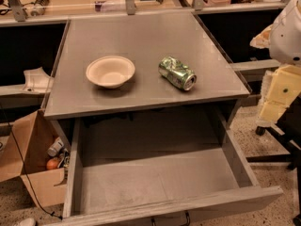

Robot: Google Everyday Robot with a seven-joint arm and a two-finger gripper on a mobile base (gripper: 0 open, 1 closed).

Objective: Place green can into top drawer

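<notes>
The green can (177, 73) lies on its side on the grey desk top (141, 36), right of centre, its silver end facing front right. It is dented. The top drawer (155, 173) is pulled wide open below the desk's front edge and its inside shows nothing in it; its front panel (188, 211) is at the bottom of the view. My gripper (277, 95), cream-yellow below a white arm housing, hangs at the right edge of the view. It is beside the desk's right side, apart from the can and holding nothing visible.
A cream round bowl (110, 71) stands on the desk left of the can. An open cardboard box (33, 164) with small items sits on the floor at left. A chair base (277, 149) is on the floor at right. Shelving and clutter line the back.
</notes>
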